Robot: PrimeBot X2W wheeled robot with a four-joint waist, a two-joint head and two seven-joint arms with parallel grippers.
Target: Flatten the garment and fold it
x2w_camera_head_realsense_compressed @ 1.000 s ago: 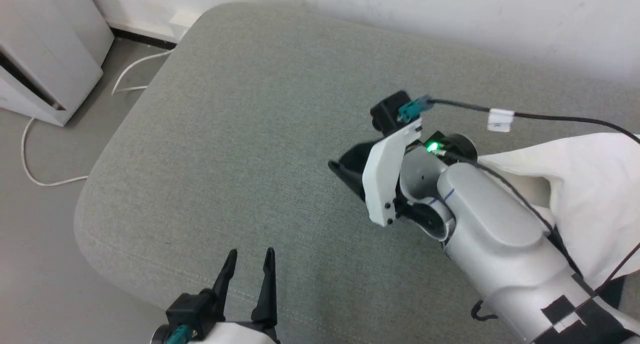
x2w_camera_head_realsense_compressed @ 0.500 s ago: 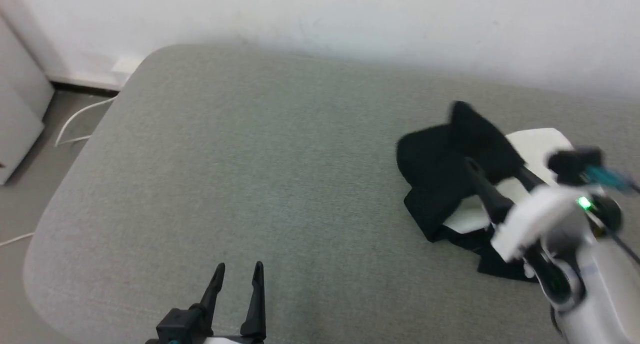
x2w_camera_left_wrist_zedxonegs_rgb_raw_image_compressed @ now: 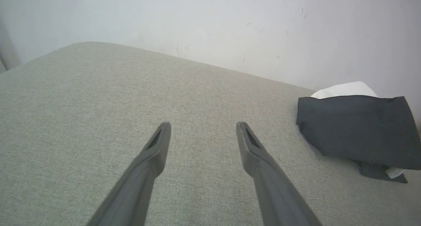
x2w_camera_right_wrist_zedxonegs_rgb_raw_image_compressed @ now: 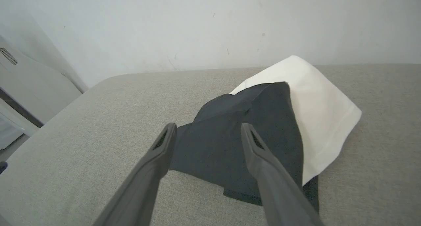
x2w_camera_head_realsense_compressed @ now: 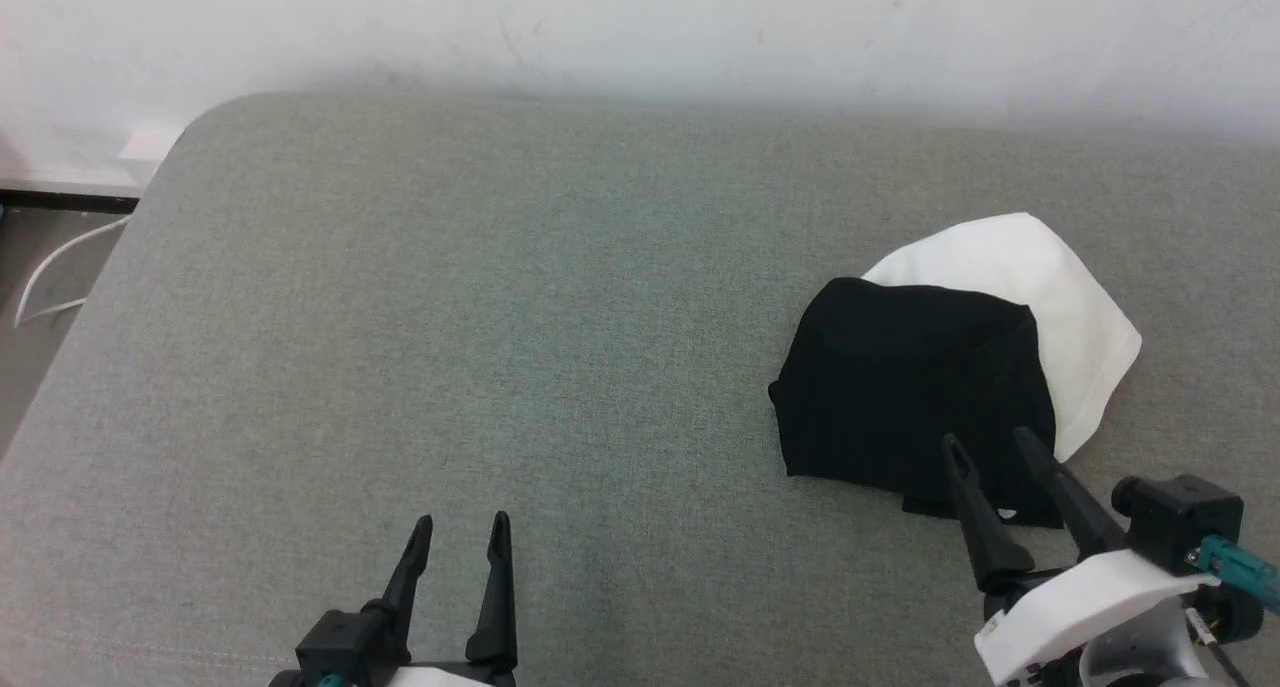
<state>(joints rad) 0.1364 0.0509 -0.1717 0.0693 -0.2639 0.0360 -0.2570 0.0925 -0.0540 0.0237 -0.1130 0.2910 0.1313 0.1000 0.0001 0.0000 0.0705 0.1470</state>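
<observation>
Both arms of the robot hang empty over a grey-green cushion (x2w_camera_head_realsense_compressed: pixel 500 297) as the garment (x2w_camera_head_realsense_compressed: pixel 940 367) lies bundled on the cushion's right side, below a pale wall (x2w_camera_head_realsense_compressed: pixel 640 27). A black panel is draped over a peaked white mound, with a small black flap poking out at the near edge (the cartoon print is hidden). The right gripper (x2w_camera_head_realsense_compressed: pixel 986 436) hovers at that near edge with its two dark fingers spread apart and nothing between them; the right wrist view shows the tips above the black fabric rather than pressed into it. The left gripper (x2w_camera_head_realsense_compressed: pixel 462 519), equally wide apart and holding nothing, sits over bare upholstery well away from the bundle. By the look of it, the flattening stage has not yet begun: the shirt is heaped in layers, not spread out. The next move would seem to fall to the right arm, which would have to lower onto an outer edge, pinch one layer and not the whole stack, and draw it toward the open stretch of cushion on the left. There the other arm could take a second edge.
</observation>
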